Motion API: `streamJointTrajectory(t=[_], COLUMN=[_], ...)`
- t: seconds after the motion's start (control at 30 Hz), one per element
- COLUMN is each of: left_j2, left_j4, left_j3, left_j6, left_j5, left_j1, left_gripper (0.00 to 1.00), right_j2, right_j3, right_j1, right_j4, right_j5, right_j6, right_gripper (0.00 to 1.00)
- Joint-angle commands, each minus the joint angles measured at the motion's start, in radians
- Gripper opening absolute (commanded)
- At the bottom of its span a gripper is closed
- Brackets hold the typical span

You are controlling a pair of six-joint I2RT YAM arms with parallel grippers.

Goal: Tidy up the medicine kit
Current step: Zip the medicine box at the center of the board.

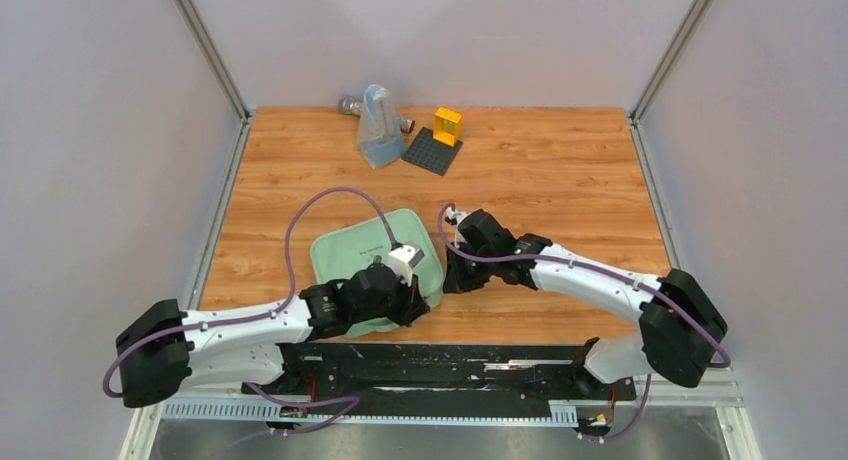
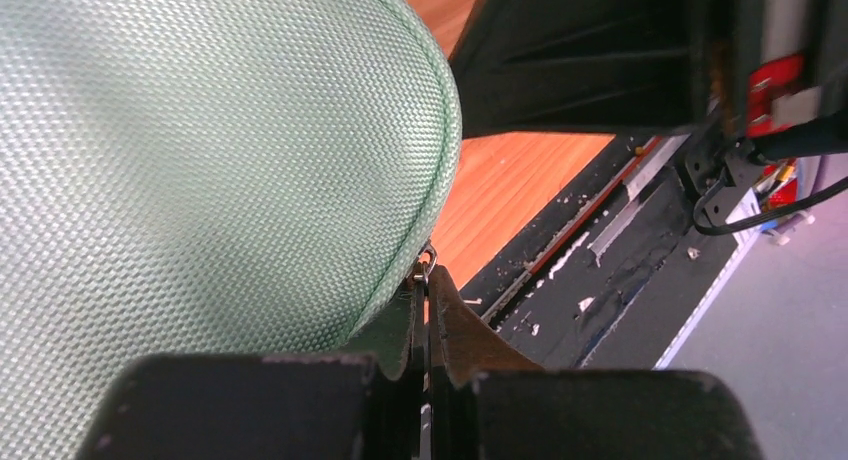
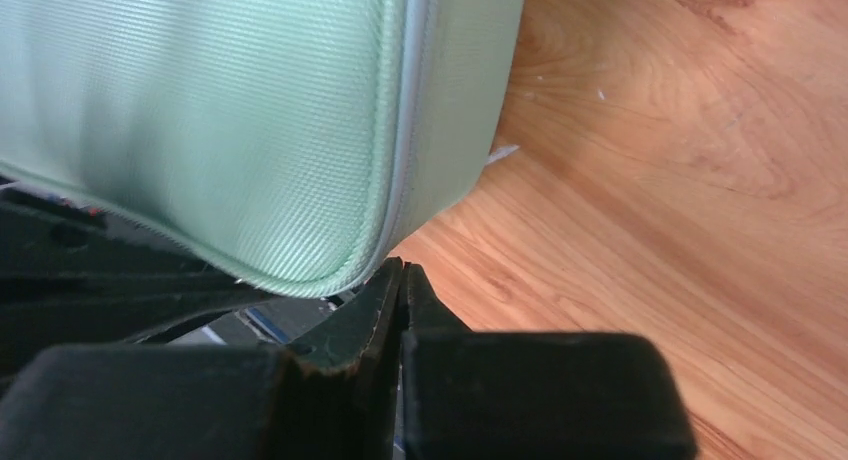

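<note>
The medicine kit (image 1: 365, 248), a pale mint-green rounded-square case with a woven surface, lies shut on the wooden table near the front. My left gripper (image 1: 418, 302) is at its near right corner. In the left wrist view (image 2: 427, 278) it is shut on a small metal zipper pull (image 2: 428, 260) at the case's seam (image 2: 200, 130). My right gripper (image 1: 453, 280) is just right of the case. In the right wrist view (image 3: 403, 273) its fingers are pressed together, with the tips touching the case's lower corner (image 3: 200, 110). I see nothing between them.
A translucent bluish pouch (image 1: 377, 130) stands at the back over a grey metal object (image 1: 349, 105). Beside it is a dark grey studded baseplate (image 1: 432, 151) with a yellow brick (image 1: 447, 126). A black rail (image 1: 450, 365) runs along the near edge.
</note>
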Motion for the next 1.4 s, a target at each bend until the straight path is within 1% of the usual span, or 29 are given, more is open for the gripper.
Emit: streamJointTrajectory(t=[0.0, 0.07, 0.1, 0.2, 0.23, 0.4, 0.47, 0.57, 0.67, 0.87, 0.93, 0.97, 1.07, 1.1, 1.2, 1.3, 1.37], left_j2=[-0.107, -0.148, -0.161, -0.219, -0.228, -0.311, -0.354, -0.404, -0.418, -0.399, -0.390, -0.385, -0.379, -0.380, -0.373, -0.349, -0.323], left_j4=[0.082, 0.064, 0.047, -0.006, -0.041, -0.127, -0.148, -0.164, -0.193, -0.205, -0.202, -0.202, -0.203, -0.200, -0.195, -0.188, -0.165], left_j3=[-0.042, -0.068, -0.081, -0.097, -0.103, -0.135, -0.156, -0.184, -0.185, -0.165, -0.162, -0.160, -0.156, -0.156, -0.147, -0.129, -0.114], left_j6=[-0.048, -0.063, -0.073, -0.107, -0.118, -0.223, -0.255, -0.279, -0.285, -0.268, -0.261, -0.256, -0.249, -0.245, -0.230, -0.198, -0.175], left_j5=[-0.033, -0.045, -0.048, -0.083, -0.095, -0.169, -0.186, -0.190, -0.189, -0.188, -0.188, -0.188, -0.188, -0.192, -0.195, -0.194, -0.190], left_j1=[-0.011, -0.010, -0.011, -0.011, -0.010, -0.011, -0.011, -0.011, -0.011, -0.011, -0.011, -0.011, -0.011, -0.011, -0.011, -0.011, -0.010], left_gripper=[0.00, 0.00, 0.00, 0.00, 0.00, 0.00, 0.00, 0.00, 0.00, 0.00, 0.00, 0.00, 0.00, 0.00, 0.00, 0.00, 0.00], right_j2=[-0.092, -0.103, -0.100, -0.051, -0.021, 0.196, 0.295, 0.449, 0.612, 0.767, 0.807, 0.822, 0.816, 0.799, 0.739, 0.668, 0.620], right_j3=[0.011, 0.037, 0.056, 0.143, 0.179, 0.398, 0.488, 0.642, 0.817, 0.970, 0.991, 0.994, 0.950, 0.920, 0.832, 0.711, 0.628], right_j1=[-0.054, -0.111, -0.139, -0.203, -0.216, -0.247, -0.256, -0.260, -0.258, -0.226, -0.220, -0.220, -0.219, -0.219, -0.218, -0.221, -0.226], right_j4=[0.065, 0.060, 0.060, 0.063, 0.062, 0.055, 0.058, 0.036, -0.022, -0.098, -0.120, -0.131, -0.147, -0.145, -0.145, -0.123, -0.096], right_j5=[-0.032, -0.056, -0.074, -0.129, -0.149, -0.226, -0.281, -0.377, -0.490, -0.584, -0.616, -0.641, -0.683, -0.685, -0.674, -0.625, -0.578], right_j6=[-0.022, -0.030, -0.033, -0.053, -0.067, -0.090, -0.099, -0.148, -0.211, -0.359, -0.384, -0.392, -0.411, -0.418, -0.431, -0.422, -0.404], right_gripper=[0.05, 0.10, 0.17, 0.42, 0.45, 0.53, 0.59, 0.65, 0.70, 0.78, 0.78, 0.77, 0.67, 0.62, 0.45, 0.27, 0.22])
